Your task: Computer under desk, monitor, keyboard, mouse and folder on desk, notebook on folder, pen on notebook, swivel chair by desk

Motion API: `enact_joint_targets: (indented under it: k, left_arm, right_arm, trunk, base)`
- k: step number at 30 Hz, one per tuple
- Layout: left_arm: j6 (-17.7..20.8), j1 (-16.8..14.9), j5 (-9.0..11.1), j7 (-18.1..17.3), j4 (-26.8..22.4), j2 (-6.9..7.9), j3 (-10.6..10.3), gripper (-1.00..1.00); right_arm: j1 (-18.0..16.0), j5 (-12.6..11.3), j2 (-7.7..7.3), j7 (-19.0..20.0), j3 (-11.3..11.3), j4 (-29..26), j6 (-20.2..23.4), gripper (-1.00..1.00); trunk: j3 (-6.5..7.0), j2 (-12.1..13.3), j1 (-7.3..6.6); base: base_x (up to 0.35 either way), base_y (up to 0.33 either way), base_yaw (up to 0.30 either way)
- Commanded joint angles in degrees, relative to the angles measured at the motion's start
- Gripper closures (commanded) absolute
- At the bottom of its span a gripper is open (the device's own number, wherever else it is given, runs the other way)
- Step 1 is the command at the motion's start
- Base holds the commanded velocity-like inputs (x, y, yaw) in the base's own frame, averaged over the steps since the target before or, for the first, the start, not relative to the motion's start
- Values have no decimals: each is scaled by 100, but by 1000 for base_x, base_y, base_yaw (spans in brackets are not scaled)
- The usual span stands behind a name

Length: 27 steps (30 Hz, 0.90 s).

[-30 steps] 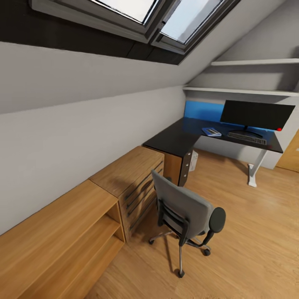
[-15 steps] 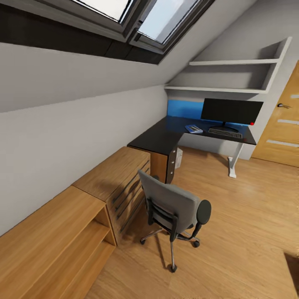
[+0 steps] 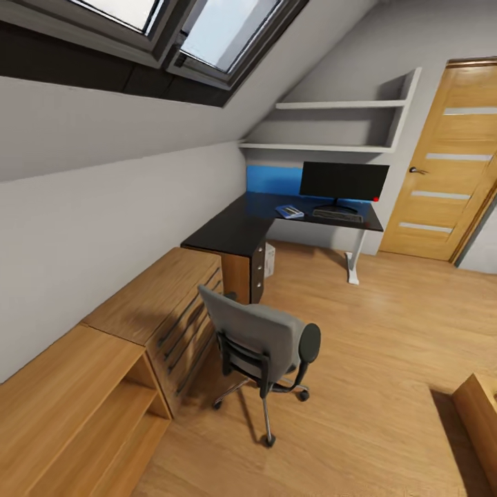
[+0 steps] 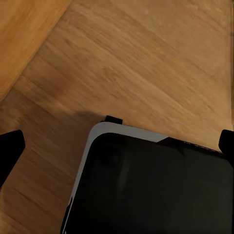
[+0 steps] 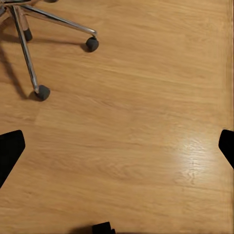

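While the camera swings right, a wooden door (image 3: 442, 162) comes into view.
Far off, the glossy black table (image 3: 276, 215) carries the monitor (image 3: 344, 181), keyboard (image 3: 337, 215) and blue folder (image 3: 289, 211); the grey padded chair (image 3: 259, 342) stands apart on the wood floor (image 3: 386, 345), not yet beside it. Both tools hang spread open, empty.

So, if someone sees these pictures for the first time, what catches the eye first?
Probably the grey swivel chair, standing alone on the wooden floor beside a light wooden drawer chest. Next, the black monitor on the black desk in the far corner, against its blue back panel.
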Motion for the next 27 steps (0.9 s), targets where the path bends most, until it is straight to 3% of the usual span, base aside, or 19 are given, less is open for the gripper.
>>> enact_joint_targets:
  k: [1, 11, 21, 27]
  left_arm:
    - [-13, -1, 11, 46, -8, 4, -49, -100]
    - [-13, -1, 11, 46, -8, 4, -46, -100]
    - [-13, -1, 11, 46, -8, 4, -40, -100]
    - [-13, -1, 11, 46, -8, 4, -40, -100]
  right_arm:
    - [-5, 1, 3, -51, 47, 2, -4, -100]
    - [-5, 2, 3, -51, 51, 2, -5, -100]
    - [-5, 2, 3, -51, 52, 2, -6, -100]
    - [-5, 6, 3, -51, 52, 2, -5, -100]
  trunk:
    - [-12, -12, 3]
    - [-12, -12, 3]
    - [-12, -12, 3]
    - [-12, -12, 3]
  base:
    - [0, 0, -299]
    - [0, 16, -299]
    - [0, 239, -300]
    - [0, 94, -278]
